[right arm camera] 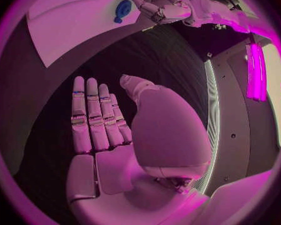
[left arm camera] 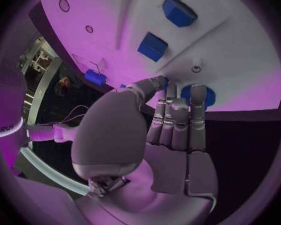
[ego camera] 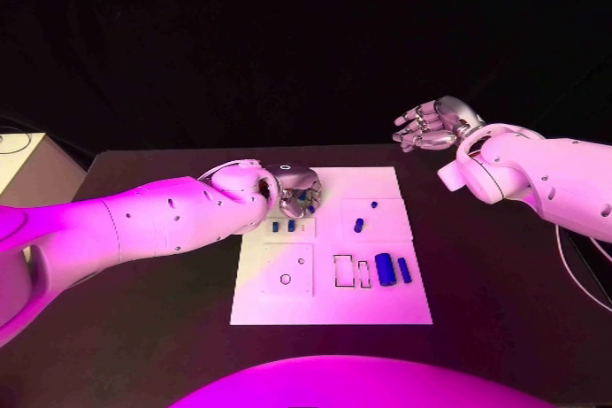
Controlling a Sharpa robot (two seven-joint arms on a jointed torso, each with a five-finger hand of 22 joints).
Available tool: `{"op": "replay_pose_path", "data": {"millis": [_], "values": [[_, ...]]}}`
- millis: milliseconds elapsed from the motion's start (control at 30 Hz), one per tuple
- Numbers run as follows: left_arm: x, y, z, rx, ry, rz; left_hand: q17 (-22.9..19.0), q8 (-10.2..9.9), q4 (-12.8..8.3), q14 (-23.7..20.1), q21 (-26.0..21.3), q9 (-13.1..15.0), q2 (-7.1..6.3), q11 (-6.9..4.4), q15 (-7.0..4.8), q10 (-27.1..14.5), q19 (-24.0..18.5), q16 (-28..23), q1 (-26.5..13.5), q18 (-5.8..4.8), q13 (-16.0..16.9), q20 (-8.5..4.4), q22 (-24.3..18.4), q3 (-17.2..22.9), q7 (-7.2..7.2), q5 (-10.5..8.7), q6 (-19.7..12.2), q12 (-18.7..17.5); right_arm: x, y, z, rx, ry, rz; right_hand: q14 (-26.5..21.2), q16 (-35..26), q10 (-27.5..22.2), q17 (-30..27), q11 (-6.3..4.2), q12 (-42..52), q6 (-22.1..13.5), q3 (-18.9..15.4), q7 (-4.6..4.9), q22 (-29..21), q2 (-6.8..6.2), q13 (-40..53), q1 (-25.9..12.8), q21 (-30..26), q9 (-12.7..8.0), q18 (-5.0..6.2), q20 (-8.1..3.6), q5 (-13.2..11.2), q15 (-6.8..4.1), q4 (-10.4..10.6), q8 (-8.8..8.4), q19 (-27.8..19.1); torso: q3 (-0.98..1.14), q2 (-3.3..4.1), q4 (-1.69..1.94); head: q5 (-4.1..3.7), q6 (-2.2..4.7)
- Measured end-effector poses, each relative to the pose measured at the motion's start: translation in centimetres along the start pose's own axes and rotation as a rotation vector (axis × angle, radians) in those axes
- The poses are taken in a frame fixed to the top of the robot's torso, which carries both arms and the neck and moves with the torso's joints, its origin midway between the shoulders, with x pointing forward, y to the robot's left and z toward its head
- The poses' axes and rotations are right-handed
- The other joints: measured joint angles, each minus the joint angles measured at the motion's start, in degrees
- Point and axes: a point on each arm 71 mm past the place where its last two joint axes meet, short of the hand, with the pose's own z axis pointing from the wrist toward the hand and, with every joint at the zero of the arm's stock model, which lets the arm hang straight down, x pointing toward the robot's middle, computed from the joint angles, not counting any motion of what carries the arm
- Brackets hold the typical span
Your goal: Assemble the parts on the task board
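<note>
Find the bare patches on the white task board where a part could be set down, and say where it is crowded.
On the task board, the near strip below the cut-outs and blue parts is bare, as is the far right corner. The far left corner is crowded: the left hand hovers over small blue pieces.

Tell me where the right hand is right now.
In the head view the right hand is raised past the far right corner of the task board, off the board, holding nothing.
</note>
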Motion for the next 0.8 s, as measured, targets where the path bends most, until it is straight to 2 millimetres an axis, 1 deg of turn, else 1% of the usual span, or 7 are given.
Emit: {"op": "replay_pose_path", "data": {"millis": [267,300,367,500,567,700,800], "values": [[-1.7,0.3,-1.0,0.003,-0.053,-0.060,0.0,-0.3,0.0,0.1,0.0,0.0,0.00,0.20,0.06,0.2,0.0,0.0,0.0,0.00,-0.1,0.00,0.1,0.0,0.22,0.00,0.2,-0.4,-0.1,-0.1,0.0,0.002,-0.002,0.000,0.1,0.0,0.0,-0.1,0.00,0.0,0.2,0.0,-0.13,-0.1,0.01,0.0,0.0,0.0,0.0,0.00,0.00,0.0,-0.13,0.0,0.00,0.0,-0.01,-0.02,0.03,-0.11,0.07],[-1.9,0.3,-1.1,0.003,-0.060,-0.068,0.0,-0.3,0.0,0.1,0.0,0.1,0.01,0.20,0.06,0.2,0.0,0.0,0.0,0.00,-0.1,0.00,0.1,0.0,0.22,0.00,0.2,-0.4,-0.1,-0.1,0.0,0.002,-0.002,-0.001,0.2,0.0,0.0,-0.1,0.00,0.0,0.4,0.0,0.04,-0.1,0.01,0.0,0.0,0.0,0.0,0.00,0.00,0.0,-0.22,0.0,0.00,0.0,0.01,-0.03,0.04,-0.14,0.07],[-2.5,0.5,-1.6,0.002,-0.075,-0.084,0.0,-0.3,0.0,0.1,0.0,0.1,0.14,0.20,0.06,0.2,0.0,0.0,-0.1,0.00,-0.1,0.00,0.2,0.0,0.22,0.00,0.2,-0.6,-0.1,-0.1,0.0,0.002,-0.003,-0.001,0.2,0.0,0.0,-0.1,0.00,0.0,0.4,0.0,0.04,-0.1,0.24,0.0,-0.2,0.0,0.0,0.00,0.00,0.0,-0.22,0.0,0.00,0.0,0.03,-0.05,0.07,-0.16,0.07],[-3.3,0.8,-2.3,0.000,-0.094,-0.110,0.0,-0.4,0.0,0.1,0.0,0.1,0.24,0.21,0.06,0.2,0.0,0.0,-0.2,0.00,-0.1,0.00,0.2,0.0,0.22,0.00,0.2,-0.6,-0.2,-0.1,0.0,0.003,-0.003,-0.001,0.2,0.0,0.0,-0.1,0.00,0.0,0.4,0.0,0.04,-0.1,0.24,0.0,-0.2,0.0,0.0,0.00,0.00,0.0,-0.22,0.0,0.00,0.0,0.06,-0.08,0.10,-0.13,0.07],[-3.5,1.0,-2.6,-0.003,-0.098,-0.119,0.0,-0.4,0.0,0.1,0.0,0.1,0.24,0.21,0.06,0.2,0.2,0.0,-0.2,0.00,-0.1,0.21,0.2,0.0,0.22,0.00,0.2,-0.9,-0.2,-0.2,0.0,0.003,-0.004,-0.001,0.2,0.0,0.0,-0.1,0.00,0.0,0.4,0.0,0.04,-0.1,0.24,0.0,-0.2,0.0,0.0,0.00,0.00,0.0,-0.22,0.0,0.00,0.0,0.08,-0.09,0.12,-0.06,0.10],[-3.6,1.4,-3.1,-0.013,-0.095,-0.129,-0.1,-0.4,0.0,0.1,0.0,0.1,0.24,0.00,0.06,0.4,0.2,0.0,-0.2,0.01,-0.1,0.21,0.3,0.0,0.22,0.00,0.2,-1.0,-0.2,-0.2,0.0,0.004,-0.004,-0.001,0.2,0.0,0.0,-0.1,0.00,0.0,0.4,0.0,0.04,-0.1,0.23,0.0,-0.2,0.0,0.0,0.00,0.00,0.0,-0.22,0.0,0.00,0.0,0.08,-0.10,0.12,0.07,0.14],[-3.5,1.7,-3.3,-0.020,-0.084,-0.132,-0.2,-0.4,0.0,0.1,0.0,0.1,0.23,0.21,0.06,0.6,0.2,0.0,-0.2,0.00,-0.1,0.21,0.3,0.0,0.22,0.00,0.2,-1.0,-0.2,-0.2,0.0,0.005,-0.004,-0.002,0.2,0.0,0.0,-0.1,0.00,0.0,0.4,0.0,0.04,-0.1,0.23,0.0,-0.2,0.0,0.0,0.00,0.00,0.0,-0.22,0.0,0.00,0.0,0.07,-0.10,0.10,0.09,0.18]]}}
